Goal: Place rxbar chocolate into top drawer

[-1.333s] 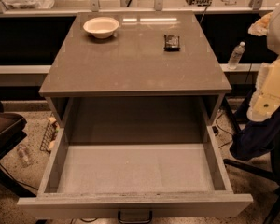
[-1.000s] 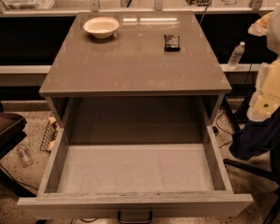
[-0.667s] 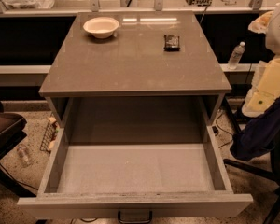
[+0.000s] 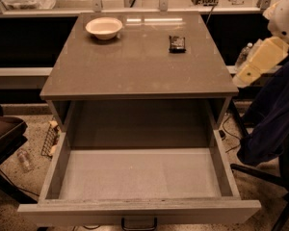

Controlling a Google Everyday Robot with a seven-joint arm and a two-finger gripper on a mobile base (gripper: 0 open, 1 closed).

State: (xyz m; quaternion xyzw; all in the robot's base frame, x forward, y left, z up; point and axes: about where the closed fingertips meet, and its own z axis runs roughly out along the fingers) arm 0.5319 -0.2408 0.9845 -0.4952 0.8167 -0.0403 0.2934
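Note:
The rxbar chocolate (image 4: pixel 177 43), a small black bar, lies flat on the far right part of the grey cabinet top (image 4: pixel 135 69). The top drawer (image 4: pixel 139 174) is pulled fully open below it, its flat grey bottom bare, with a dark handle (image 4: pixel 138 224) at the front edge. A pale yellow and white part of my arm (image 4: pixel 258 60) hangs at the right edge, beside the cabinet and well to the right of the bar. My gripper itself is in view there.
A white round bowl (image 4: pixel 104 28) stands at the far left of the cabinet top. A dark blue cloth over a chair (image 4: pixel 272 114) is on the right. A plastic bottle (image 4: pixel 243 56) stands behind the cabinet's right side. Clutter lies on the floor at left (image 4: pixel 49 141).
The pale part of my arm at the right has moved and tilted. The bar, the bowl and the drawer have not moved.

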